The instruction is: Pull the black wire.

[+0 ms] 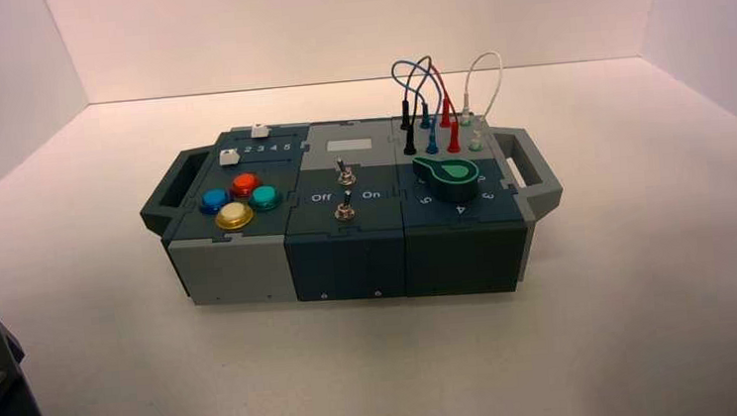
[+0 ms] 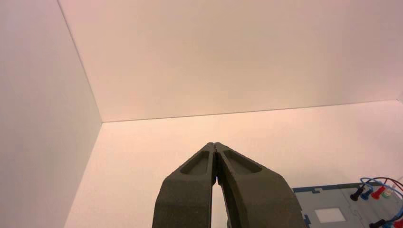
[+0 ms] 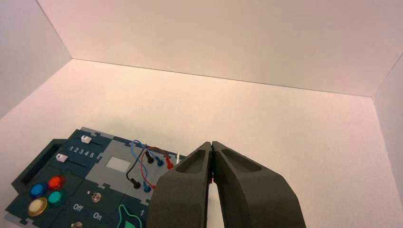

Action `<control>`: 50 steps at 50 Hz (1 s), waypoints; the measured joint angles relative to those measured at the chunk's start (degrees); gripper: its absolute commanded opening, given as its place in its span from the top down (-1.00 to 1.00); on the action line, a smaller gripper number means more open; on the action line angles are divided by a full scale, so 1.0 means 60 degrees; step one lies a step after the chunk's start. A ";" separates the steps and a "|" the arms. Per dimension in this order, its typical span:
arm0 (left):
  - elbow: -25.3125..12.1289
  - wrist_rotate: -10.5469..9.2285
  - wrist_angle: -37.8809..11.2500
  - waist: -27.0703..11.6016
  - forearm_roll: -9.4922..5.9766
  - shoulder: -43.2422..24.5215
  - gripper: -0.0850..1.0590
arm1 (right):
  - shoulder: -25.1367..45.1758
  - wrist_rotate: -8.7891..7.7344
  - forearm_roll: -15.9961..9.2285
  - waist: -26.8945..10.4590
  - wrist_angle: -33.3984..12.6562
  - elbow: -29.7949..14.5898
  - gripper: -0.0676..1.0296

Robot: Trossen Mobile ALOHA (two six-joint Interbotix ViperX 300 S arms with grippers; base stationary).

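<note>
The black wire [image 1: 412, 73] – thin, dark, looping – stands plugged by both slim black plugs, well ahead of the right end effector [image 3: 211, 145].

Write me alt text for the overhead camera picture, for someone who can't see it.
A dark teal and grey control box sits on a pale table, with the thin black looping wire plugged in at its far right beside blue, red and white wires. Four round coloured buttons sit on its left, two metal toggle switches in the middle, a green knob on the right.
</note>
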State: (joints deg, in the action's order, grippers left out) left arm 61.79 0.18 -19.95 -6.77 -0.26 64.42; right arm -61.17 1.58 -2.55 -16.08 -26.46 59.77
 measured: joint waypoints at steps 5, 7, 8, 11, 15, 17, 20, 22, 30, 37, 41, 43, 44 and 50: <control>-0.0015 0.0000 0.0000 0.0015 -0.0015 0.0000 0.91 | 0.0000 0.0000 0.0000 0.0000 0.0000 0.0000 0.91; -0.0015 0.0000 0.0000 0.0015 0.0000 0.0000 0.91 | 0.0000 0.0000 -0.0015 0.0000 0.0000 0.0000 0.91; 0.0000 0.0000 0.0000 0.0015 0.0000 0.0000 0.91 | 0.0000 0.0000 0.0000 0.0000 0.0015 0.0000 0.91; -0.0015 0.0015 0.0000 0.0015 -0.0015 0.0000 0.91 | 0.0015 0.0000 -0.0015 0.0000 0.0000 0.0015 0.92; 0.0000 0.0029 0.0000 0.0015 -0.0015 0.0000 0.91 | 0.0015 0.0000 -0.0029 0.0000 0.0000 0.0059 0.92; 0.0000 0.0029 0.0000 0.0015 0.0000 0.0000 0.91 | 0.0029 0.0000 -0.0088 0.0000 0.0015 0.0073 0.92; -0.0015 0.0029 0.0000 0.0015 0.0000 0.0000 0.91 | 0.0044 0.0000 -0.0190 0.0000 0.0000 0.0103 0.92; 0.0015 0.0015 0.0000 0.0015 -0.0015 0.0000 0.91 | 0.0088 0.0015 -0.0322 0.0000 -0.0015 0.0117 0.91; 0.0015 0.0029 -0.0103 0.0000 -0.0015 -0.0088 0.91 | 0.0469 0.0000 -0.0630 -0.0029 -0.0308 0.0103 0.91; 0.0029 0.0029 -0.0308 -0.0029 -0.0103 -0.0308 0.91 | 0.0894 0.0000 -0.0850 -0.0249 -0.0630 0.0103 0.91; 0.0029 0.0015 -0.0439 -0.0190 -0.0176 -0.0498 0.91 | 0.1172 -0.0015 -0.0894 -0.0557 -0.0776 0.0088 0.91; 0.0015 0.0015 -0.0483 -0.0264 -0.0190 -0.0557 0.91 | 0.1274 -0.0029 -0.0908 -0.0688 -0.0835 0.0073 0.91; 0.0015 0.0029 -0.0513 -0.0366 -0.0205 -0.0615 0.91 | 0.1421 -0.0044 -0.0894 -0.0864 -0.0864 0.0059 0.91; 0.0029 0.0029 -0.0645 -0.0894 -0.0220 -0.0996 0.91 | 0.1948 -0.0044 -0.0908 -0.1392 -0.1025 -0.0029 0.90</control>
State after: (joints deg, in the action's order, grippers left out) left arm 61.96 0.35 -23.82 -12.13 -1.58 58.45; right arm -49.48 1.32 -8.00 -24.43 -32.61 59.59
